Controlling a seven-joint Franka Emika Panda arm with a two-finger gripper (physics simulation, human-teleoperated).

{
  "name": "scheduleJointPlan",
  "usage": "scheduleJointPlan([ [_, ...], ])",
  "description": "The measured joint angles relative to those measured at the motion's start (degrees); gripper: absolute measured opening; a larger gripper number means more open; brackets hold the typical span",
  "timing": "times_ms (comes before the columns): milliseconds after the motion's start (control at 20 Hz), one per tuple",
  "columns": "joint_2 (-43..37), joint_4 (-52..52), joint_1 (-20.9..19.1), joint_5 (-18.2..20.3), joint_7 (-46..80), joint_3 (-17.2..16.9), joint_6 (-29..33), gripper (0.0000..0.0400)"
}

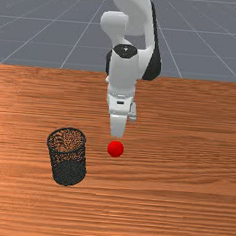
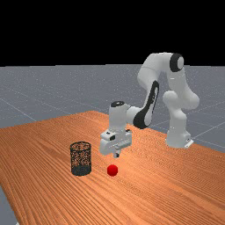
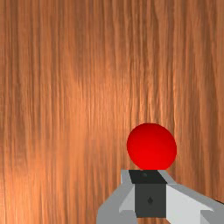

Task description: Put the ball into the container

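Observation:
In the front view, my gripper point(image 1: 117, 133) points down, with the red ball point(image 1: 115, 149) close by on the side away from the arm's base. The far view has the gripper point(image 2: 116, 154) higher than the ball point(image 2: 112, 170), with a gap between them. The ball rests on the wood. Seen from the wrist, the gripper's tip point(image 3: 148, 176) covers a small part of the ball's edge point(image 3: 152, 146). A black mesh container point(image 1: 67, 172) stands upright at the ball's left in the front view; the far view also has this container point(image 2: 81, 169).
The orange-brown wooden table point(image 1: 187, 160) extends around the ball and the container. Bare wood lies between those two in the front view. The container's round rim point(image 2: 81, 144) faces up, at about the height of the gripper's lower part in the far view.

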Motion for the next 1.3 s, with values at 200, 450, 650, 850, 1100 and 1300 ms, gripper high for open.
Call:
scheduleJointPlan([
  [200, 0.3, 0.6, -0.3, 0.5, -0.5, 0.3, -0.8, 0.0000],
  [450, 0.1, 0.2, -0.2, 0.4, -0.3, 0.2, 0.2, 0.0000],
  [650, 0.0, 0.0, -0.4, 0.4, -0.7, 0.2, 0.5, 0.0000],
  [850, 0.1, 0.3, -0.6, 0.0, -0.8, -0.2, -0.2, 0.0000],
  [1100, 0.5, 0.9, -0.6, 0.3, -0.9, 0.0, -1.0, 0.0000],
  [1300, 0.7, 1.1, -0.4, 0.3, -0.6, 0.1, -1.2, 0.0000],
])
